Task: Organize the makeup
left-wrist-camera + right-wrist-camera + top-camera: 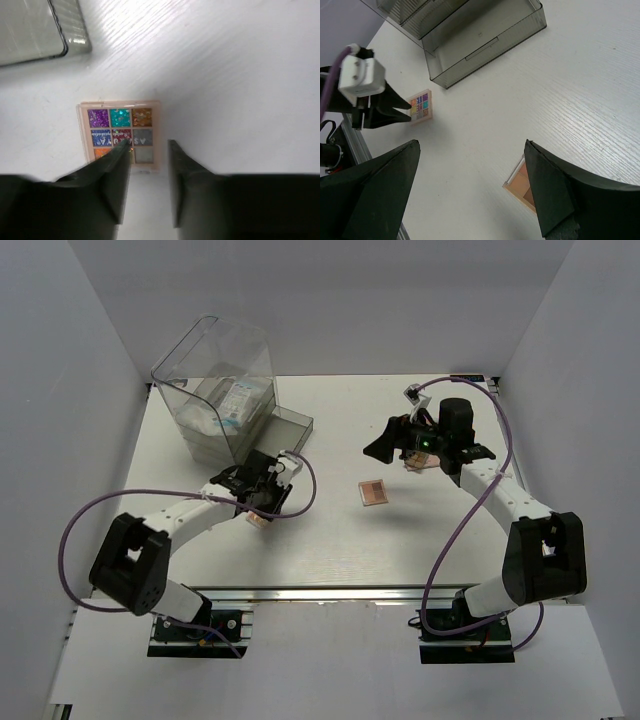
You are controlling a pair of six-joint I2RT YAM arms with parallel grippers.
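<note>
A colourful glitter eyeshadow palette [120,131] lies flat on the white table. My left gripper [150,150] is open with a narrow gap, low over it, and its left finger overlaps the palette's near edge. The same palette shows in the top view [258,522] under the left gripper [256,506], and in the right wrist view [421,106]. A tan-orange palette [374,493] lies mid-table; it also shows in the right wrist view [521,181], beside the right finger. My right gripper [471,145] is wide open, empty and raised [405,452]. Two white packets [230,405] sit inside the clear box. No bottles show.
The large clear drawer box [215,380] stands at the back left. Its smoky drawer [288,427] is pulled out towards the middle, seen empty in the right wrist view [485,40]. A small tan item [416,463] lies below the right gripper.
</note>
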